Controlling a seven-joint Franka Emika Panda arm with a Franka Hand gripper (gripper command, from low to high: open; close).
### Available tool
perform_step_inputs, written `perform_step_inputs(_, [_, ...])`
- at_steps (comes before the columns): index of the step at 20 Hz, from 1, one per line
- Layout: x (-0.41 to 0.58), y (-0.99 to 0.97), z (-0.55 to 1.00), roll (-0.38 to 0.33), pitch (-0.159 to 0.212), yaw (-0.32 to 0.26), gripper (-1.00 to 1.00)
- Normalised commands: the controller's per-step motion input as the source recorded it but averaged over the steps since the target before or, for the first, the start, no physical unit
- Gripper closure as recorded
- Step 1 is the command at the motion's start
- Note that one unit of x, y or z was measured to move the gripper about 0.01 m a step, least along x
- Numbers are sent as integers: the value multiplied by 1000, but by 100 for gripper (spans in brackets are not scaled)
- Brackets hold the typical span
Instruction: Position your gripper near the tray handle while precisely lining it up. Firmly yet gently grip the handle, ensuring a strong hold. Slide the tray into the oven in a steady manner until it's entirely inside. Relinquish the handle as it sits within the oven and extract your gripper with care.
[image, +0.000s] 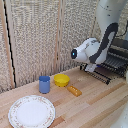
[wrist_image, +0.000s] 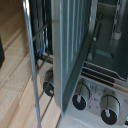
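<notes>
Gripper (image: 91, 66) at the tray handle (image: 98, 75) — tray (image: 111, 64) projecting from the oven (image: 121, 50) over the table (image: 95, 102); the jaws are spread wide. Wrist view — oven knobs (wrist_image: 80, 101).

Hand (image: 91, 66) visible below arm

Tray (image: 107, 70): dark metal wire. Oven (wrist_image: 95, 75): black body, brushed silvery trim. Table (image: 95, 100): pale matt wood. Cup (image: 44, 84): blue plastic
</notes>
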Motion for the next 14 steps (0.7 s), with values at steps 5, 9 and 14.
perform_step_inputs(5, [0, -73, 0, -1, 0, 0, 100])
perform_step_inputs(9, [0, -16, 0, -1, 0, 0, 100])
perform_step_inputs(14, [0, -45, 0, 0, 0, 0, 100])
